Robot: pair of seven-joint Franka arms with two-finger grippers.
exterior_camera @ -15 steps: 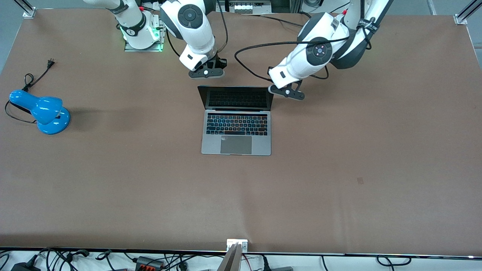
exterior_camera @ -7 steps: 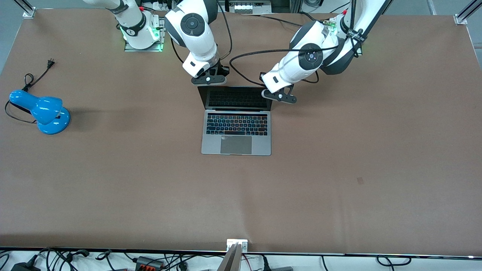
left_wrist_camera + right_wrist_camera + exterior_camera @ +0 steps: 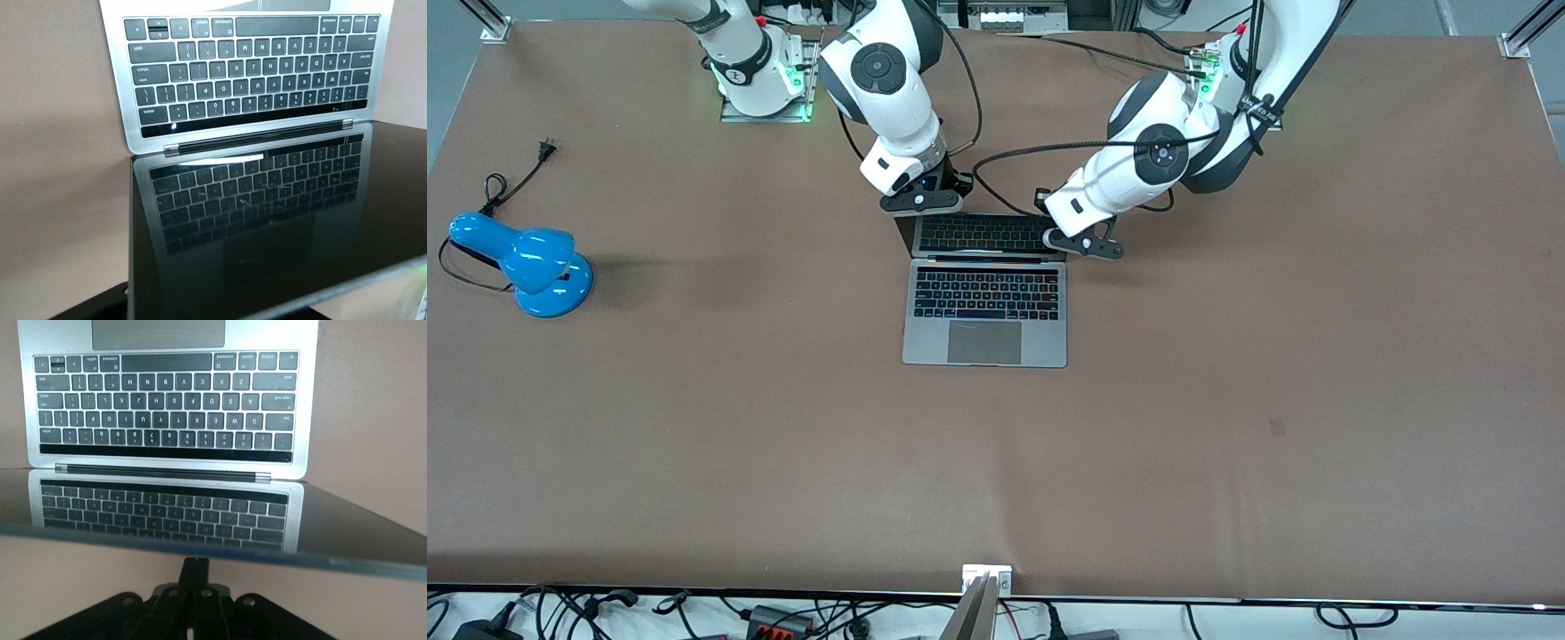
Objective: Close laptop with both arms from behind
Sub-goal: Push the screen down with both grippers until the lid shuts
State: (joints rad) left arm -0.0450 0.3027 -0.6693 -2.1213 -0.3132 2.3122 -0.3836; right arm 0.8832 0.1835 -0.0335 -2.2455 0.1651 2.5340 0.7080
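Laptop (image 3: 985,302): set open near the middle of the brown surface (image 3: 1227,400), base flat, black keyboard and grey trackpad facing up. The lid is raised and tipped toward the front camera; the keyboard is mirrored in the dark screen in both wrist views (image 3: 267,227) (image 3: 167,510).

Right gripper (image 3: 921,201): placed at the top edge of the lid, at the corner toward the right arm's end of the surface. In the right wrist view its black fingers (image 3: 195,577) are seen pressed together just at the lid's upper edge. Jaws: together, nothing clamped between them. Actual contact with the lid cannot be confirmed.

Left gripper (image 3: 1083,242): placed at the lid's other top corner, toward the left arm's end of the surface, overlapping the screen's corner in the front view. In the left wrist view only a dark strip of it (image 3: 93,308) is seen at the lid's edge. Jaws: shut, nothing held between them; contact with the lid cannot be told.

Arms: both are reached down from their green-lit bases to the back of the lid, with black cables looped between them.

Blue desk lamp (image 3: 523,260): lying well apart from the laptop at the right arm's end of the surface, its black cord (image 3: 507,182) and plug trailing away from the front camera.
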